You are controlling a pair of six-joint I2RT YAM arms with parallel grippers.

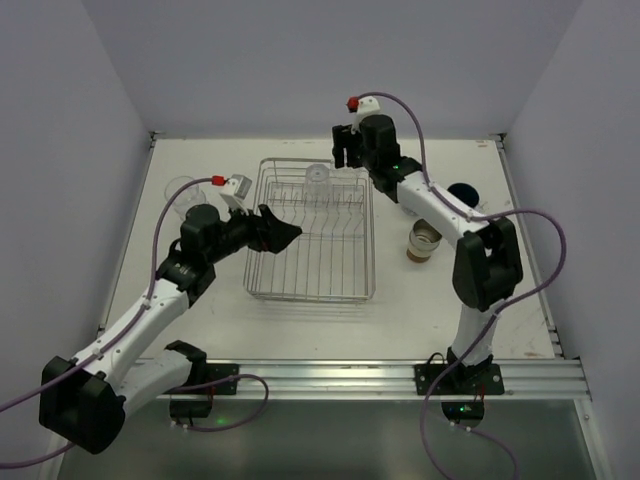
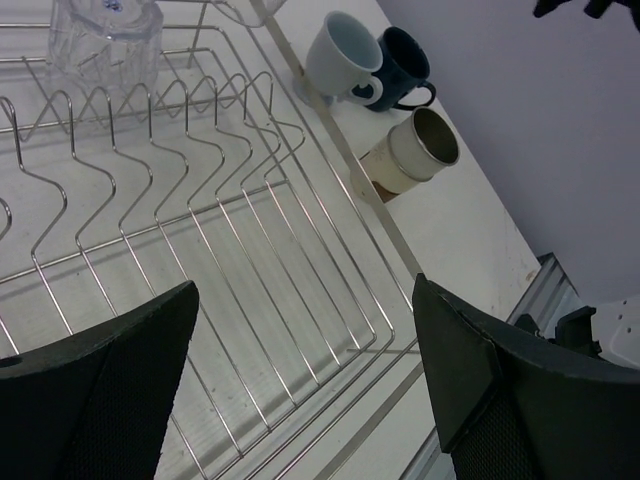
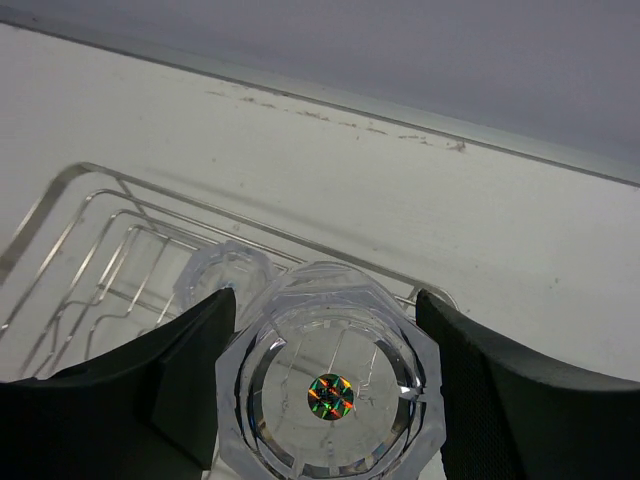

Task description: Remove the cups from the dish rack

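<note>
The silver wire dish rack [image 1: 372, 262] lies mid-table. My right gripper [image 1: 346, 153] is at its far right corner, shut on an upturned clear ribbed tumbler [image 3: 330, 395] that fills the gap between the fingers [image 3: 190, 380]. A second clear tumbler [image 1: 318, 180] stands in the rack beside it, and it also shows in the right wrist view [image 3: 222, 275] and the left wrist view [image 2: 105, 35]. My left gripper [image 1: 288, 232] hovers open and empty over the rack's left side, above bare wires [image 2: 300, 290].
Right of the rack stand a pale blue-grey cup [image 2: 340, 55], a dark blue mug [image 2: 405, 65] and a beige and brown cup [image 2: 420, 150], which also shows in the top view [image 1: 425, 241]. Faint clear cups [image 1: 182, 190] stand left of the rack.
</note>
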